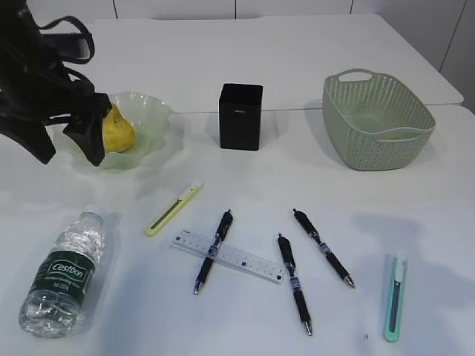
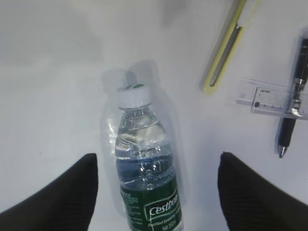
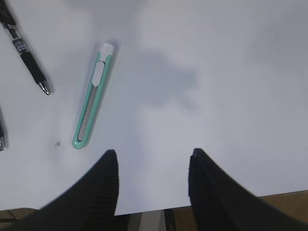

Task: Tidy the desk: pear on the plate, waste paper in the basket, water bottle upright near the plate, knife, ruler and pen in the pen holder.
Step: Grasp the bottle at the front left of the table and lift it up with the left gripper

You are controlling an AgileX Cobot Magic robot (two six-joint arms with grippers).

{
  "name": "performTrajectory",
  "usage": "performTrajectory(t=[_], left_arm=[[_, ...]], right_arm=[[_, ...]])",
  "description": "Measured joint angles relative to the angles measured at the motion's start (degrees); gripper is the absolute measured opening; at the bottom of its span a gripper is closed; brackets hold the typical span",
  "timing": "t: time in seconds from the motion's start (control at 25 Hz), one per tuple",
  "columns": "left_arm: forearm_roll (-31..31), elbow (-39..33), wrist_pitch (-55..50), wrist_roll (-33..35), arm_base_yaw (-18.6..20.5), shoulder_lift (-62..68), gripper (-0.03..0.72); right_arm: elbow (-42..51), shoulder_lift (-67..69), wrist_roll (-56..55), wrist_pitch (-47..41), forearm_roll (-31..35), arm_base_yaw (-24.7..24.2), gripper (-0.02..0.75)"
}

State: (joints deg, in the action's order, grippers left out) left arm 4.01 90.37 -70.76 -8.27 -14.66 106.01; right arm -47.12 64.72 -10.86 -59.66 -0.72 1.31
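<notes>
The yellow pear (image 1: 117, 132) sits on the pale green plate (image 1: 152, 111). My left gripper (image 1: 70, 148) hangs beside it, open. The water bottle (image 1: 65, 271) lies on its side; in the left wrist view the bottle (image 2: 144, 163) lies well below the gripper (image 2: 158, 158), clear of both fingers. On the desk lie a yellow knife (image 1: 174, 208), a green knife (image 1: 395, 295), the ruler (image 1: 237, 256) and three pens (image 1: 214, 251) (image 1: 294, 282) (image 1: 322, 246). The black pen holder (image 1: 240, 116) stands mid-table. My right gripper (image 3: 153, 154) is open over bare table beside the green knife (image 3: 94, 96). The waste paper is not clearly visible.
The green woven basket (image 1: 377, 119) stands at the back right with something pale inside. One pen lies across the ruler. The table's near edge (image 3: 202, 204) runs just under my right gripper. A second white table stands behind.
</notes>
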Motion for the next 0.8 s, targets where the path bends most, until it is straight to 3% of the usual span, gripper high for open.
performTrajectory(t=[0.52,0.8], left_arm=[[-1.84,-9.61,0.96,-0.58,0.00,1.96,0.550],[-2.36,-10.69,1.18,-1.09,-0.07,2.39,0.551]], right_arm=[[0.00,-0.46,0.46,0.00,0.72,0.00,0.387],[0.00,-0.46,0.92,0.00,1.67,0.00,0.387]])
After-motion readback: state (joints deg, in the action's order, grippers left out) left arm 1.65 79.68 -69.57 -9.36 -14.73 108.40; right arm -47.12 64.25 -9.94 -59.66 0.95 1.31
